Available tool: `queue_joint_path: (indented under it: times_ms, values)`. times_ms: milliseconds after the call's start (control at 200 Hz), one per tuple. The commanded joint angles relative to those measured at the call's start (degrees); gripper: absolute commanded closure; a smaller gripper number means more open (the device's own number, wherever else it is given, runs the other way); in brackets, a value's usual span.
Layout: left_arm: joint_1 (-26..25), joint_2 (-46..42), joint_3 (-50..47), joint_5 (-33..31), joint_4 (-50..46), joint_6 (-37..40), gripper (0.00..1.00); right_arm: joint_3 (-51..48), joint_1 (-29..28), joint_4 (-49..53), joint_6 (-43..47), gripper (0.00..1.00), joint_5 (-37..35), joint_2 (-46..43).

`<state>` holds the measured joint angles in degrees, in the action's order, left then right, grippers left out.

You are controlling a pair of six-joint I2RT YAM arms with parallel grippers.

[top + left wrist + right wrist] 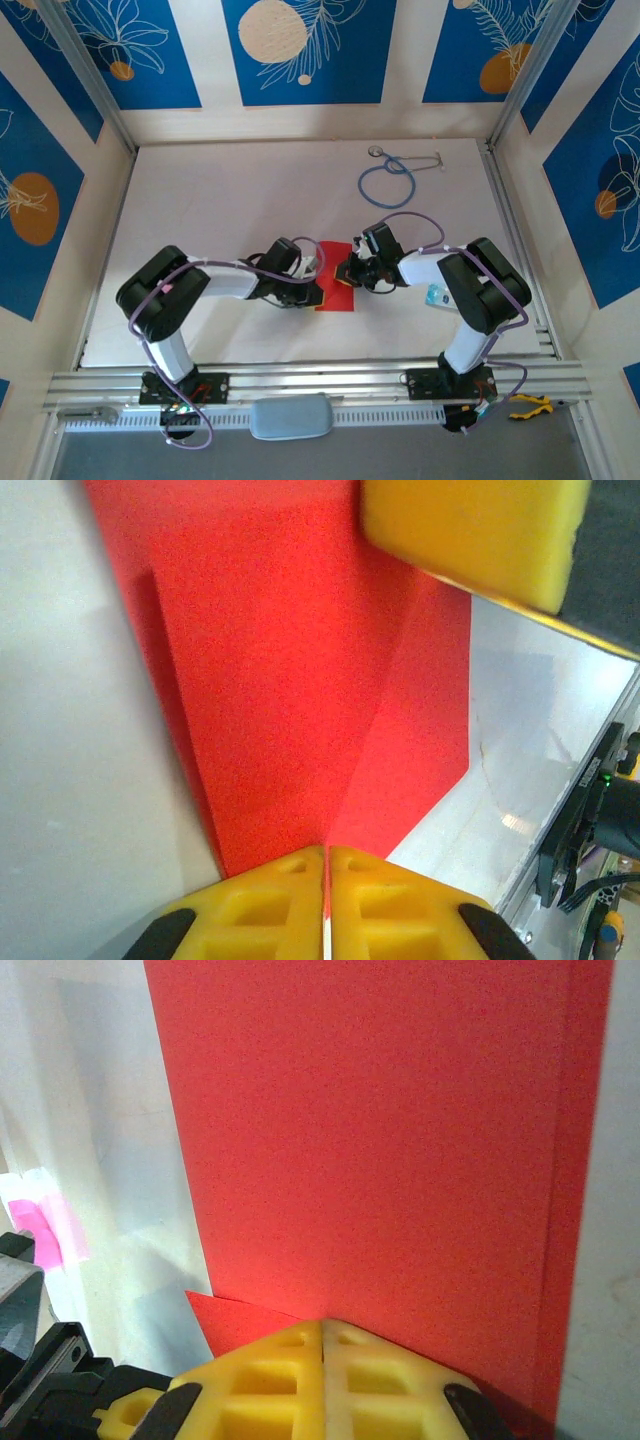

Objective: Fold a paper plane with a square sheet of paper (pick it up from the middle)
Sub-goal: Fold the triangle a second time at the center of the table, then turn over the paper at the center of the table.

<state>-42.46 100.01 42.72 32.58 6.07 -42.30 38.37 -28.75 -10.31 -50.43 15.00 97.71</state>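
Over on your left, the left tool (316, 276) is clamped. In its wrist view the yellow fingertips (270, 900) sit tight together with a hairline of red caught in the seam, so it's pinching the thin bright red sheet of paper (337, 297) at its edge. From that pinch a crease runs away from the tool and leans right across the sheet (290, 680), and a second layer peeks out along the left side.

Into the middle now. The sheet, already folded to an oblong, lies on the white bench (220, 200) right between your two tools. Its long axis runs away from the arm bases, so both tools meet it across the short width, facing each other. Neither arm is nearer, and both are touching it.

On to the right. The right tool (350, 272) has its fingers together too, tips planted at the near edge of the sheet (380, 1140), with a small red corner poking out to the left below them. No red shows in that seam, so I'd call it pressing rather than pinching, though you can't be sure. Its yellow pad (470, 530) hangs over the crease's far end. My read is that your next fold turns on that crease line between the two tips.

At the back, right of centre, the blue looped stethoscope (388, 180) lies well apart.
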Motion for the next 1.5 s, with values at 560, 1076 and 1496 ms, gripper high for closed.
queue_joint_path:
  times_ms: [560,1076,1496]
  values:
    - [0.6,-13.4,2.2,-7.2,-12.6,7.2,0.94,3.2,0.2,6.6,3.0,0.89,0.6,-4.9]
    - [3.2,4.3,18.1,-6.4,-15.7,11.8,0.95,-4.4,0.6,20.8,-4.6,0.68,-2.7,-23.8]
    - [3.2,7.5,13.3,-3.9,-12.4,11.3,0.96,-6.6,-4.7,20.4,-11.3,0.66,-2.5,-19.3]
